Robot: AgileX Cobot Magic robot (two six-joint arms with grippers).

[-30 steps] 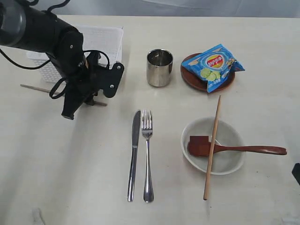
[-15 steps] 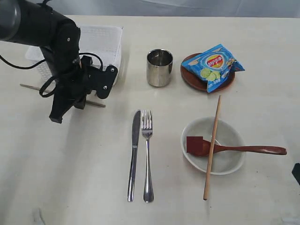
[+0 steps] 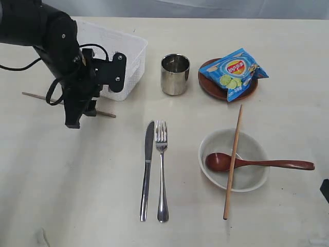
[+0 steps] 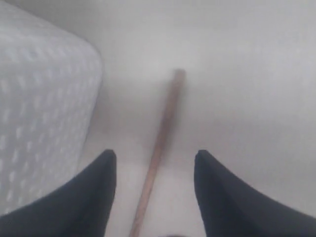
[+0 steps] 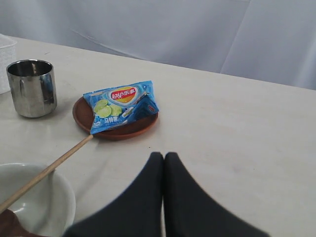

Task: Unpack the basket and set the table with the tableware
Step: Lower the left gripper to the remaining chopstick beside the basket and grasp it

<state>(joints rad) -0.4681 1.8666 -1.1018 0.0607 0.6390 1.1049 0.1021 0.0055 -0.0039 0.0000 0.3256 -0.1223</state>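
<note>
Hovering with jaws spread over the thin wooden chopstick (image 4: 165, 118) lying just beside the white perforated plastic basket (image 4: 44, 113), your left gripper (image 4: 154, 157) should, I judge, pinch it near its middle, as it looks light, stiff and ready to roll.

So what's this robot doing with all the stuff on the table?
It is setting a table. The left gripper hangs open over a chopstick lying beside the white basket, jaws either side, not gripping. The right gripper is shut and empty. Already laid out: knife, fork, a bowl with a spoon and the other chopstick across it, a steel cup, a chips bag on a plate.
</note>
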